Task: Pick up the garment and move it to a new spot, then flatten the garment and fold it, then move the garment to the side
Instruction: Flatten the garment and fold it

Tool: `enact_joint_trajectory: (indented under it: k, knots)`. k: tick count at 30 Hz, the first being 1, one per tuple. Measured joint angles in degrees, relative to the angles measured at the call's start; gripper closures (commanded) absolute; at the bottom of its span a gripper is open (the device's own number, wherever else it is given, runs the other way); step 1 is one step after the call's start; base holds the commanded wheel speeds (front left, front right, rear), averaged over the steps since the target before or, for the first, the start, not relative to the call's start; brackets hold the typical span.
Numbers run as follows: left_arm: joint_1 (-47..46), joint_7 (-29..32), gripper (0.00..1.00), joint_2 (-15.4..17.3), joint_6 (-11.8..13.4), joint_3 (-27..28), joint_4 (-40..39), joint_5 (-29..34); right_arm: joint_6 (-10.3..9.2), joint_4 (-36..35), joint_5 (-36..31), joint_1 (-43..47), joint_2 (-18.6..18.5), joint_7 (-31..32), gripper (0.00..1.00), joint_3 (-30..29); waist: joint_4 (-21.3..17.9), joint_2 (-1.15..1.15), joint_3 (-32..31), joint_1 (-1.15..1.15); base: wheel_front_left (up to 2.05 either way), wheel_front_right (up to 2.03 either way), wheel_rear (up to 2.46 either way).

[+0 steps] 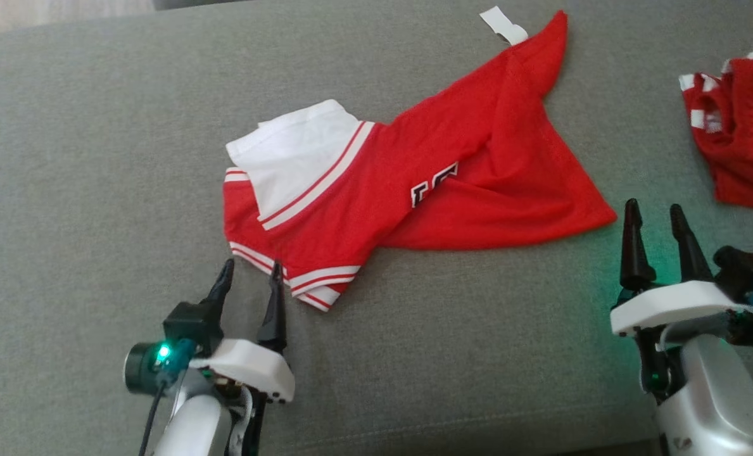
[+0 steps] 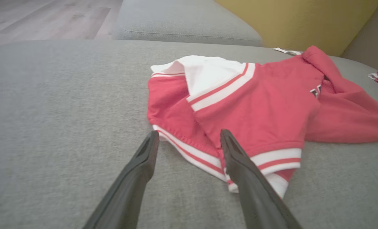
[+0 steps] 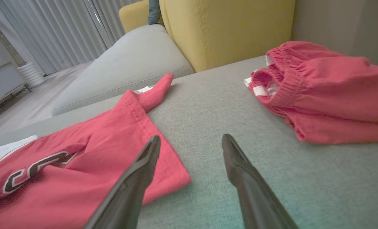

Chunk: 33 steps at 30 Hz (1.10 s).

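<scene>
Now the garment [image 1: 363, 190] lies diagonally (sleeves [image 1: 287, 152] near-left), hem [image 1: 544, 50] seemingly far-right.

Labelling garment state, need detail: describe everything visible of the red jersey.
The jersey is red, thin-looking fabric with a white sleeve panel edged in red stripes and black, white-outlined lettering partly hidden by a fold. It lies rumpled, partly folded over itself, on the grey cushion, a white tag at its far end. The open left gripper and right gripper flank its near edge; neither holds it.
</scene>
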Motion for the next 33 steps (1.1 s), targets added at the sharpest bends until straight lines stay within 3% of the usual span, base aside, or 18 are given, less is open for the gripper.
enact_joint_trajectory:
  k: [4, 12, 31, 32, 33]
  knots:
    - [-1.11, -0.01, 0.0, 0.0, -1.68, -1.31, 0.27, -1.26, 0.0, -1.54, -1.91, 0.43, 1.6, 0.0, 0.0, -0.44, -0.95, 0.0, 0.98, 0.0, 0.0, 0.0, 0.0]
    - [-1.97, 0.0, 0.0, 0.0, -2.68, -3.41, 3.02, -5.02, 0.0, -3.32, -2.69, -0.11, 2.38, 0.0, 0.0, 1.26, -2.26, 0.0, 2.46, 0.0, 0.0, 0.0, 0.0]
    - [-4.55, -0.01, 0.0, -0.01, -4.82, -4.58, 5.09, -5.16, 0.0, -3.58, -2.16, -0.94, 2.85, 0.0, 0.0, 2.99, -3.21, 0.0, 3.61, 0.0, 0.0, 0.0, 0.0]
    - [-4.98, 0.0, 0.07, -0.01, -5.24, -4.56, 5.41, -4.79, 0.0, -3.5, -2.11, -1.26, 2.85, 0.0, 0.0, 3.11, -3.28, 0.0, 3.68, 0.0, 0.0, 0.0, 0.0]
    - [-5.4, 0.0, 0.07, -0.02, -5.31, -4.43, 5.63, -4.76, 0.0, -3.22, -2.1, -1.53, 2.85, 0.0, 0.0, 3.31, -3.35, 0.0, 3.75, 0.0, 0.0, 0.0, 0.0]
